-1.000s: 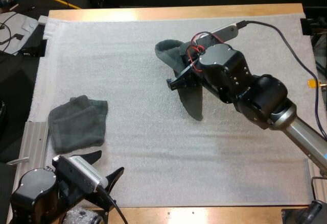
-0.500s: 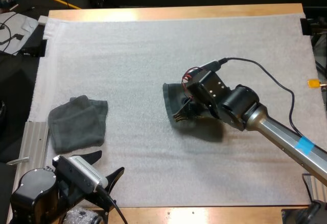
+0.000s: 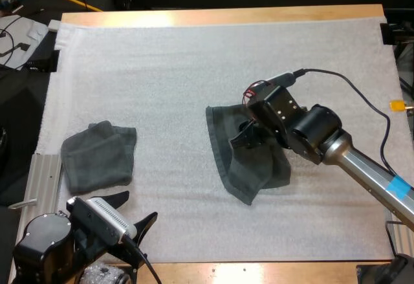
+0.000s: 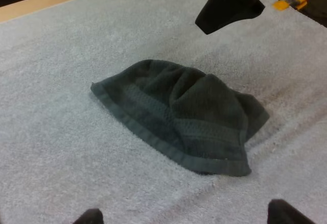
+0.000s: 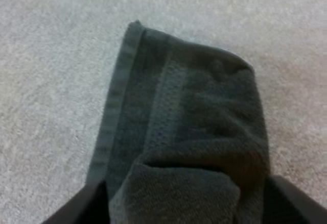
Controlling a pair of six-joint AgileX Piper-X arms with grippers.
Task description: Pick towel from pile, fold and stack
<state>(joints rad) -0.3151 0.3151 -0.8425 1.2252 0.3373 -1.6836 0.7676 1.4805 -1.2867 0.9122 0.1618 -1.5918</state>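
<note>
Grey-green loose towel (image 3: pixel 244 171) at four o'clock of white mat (image 3: pixel 162 70) centre, between open right gripper (image 3: pixel 244 138) jaws. At eight o'clock, folded towel (image 3: pixel 98 156); left gripper (image 3: pixel 132 211) jaws apart, clear of it.

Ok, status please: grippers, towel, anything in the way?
Left gripper open, at near left corner. Right gripper open over towel, mid-mat, partly spread. Folded towel at left, well apart; nothing blocking.
</note>
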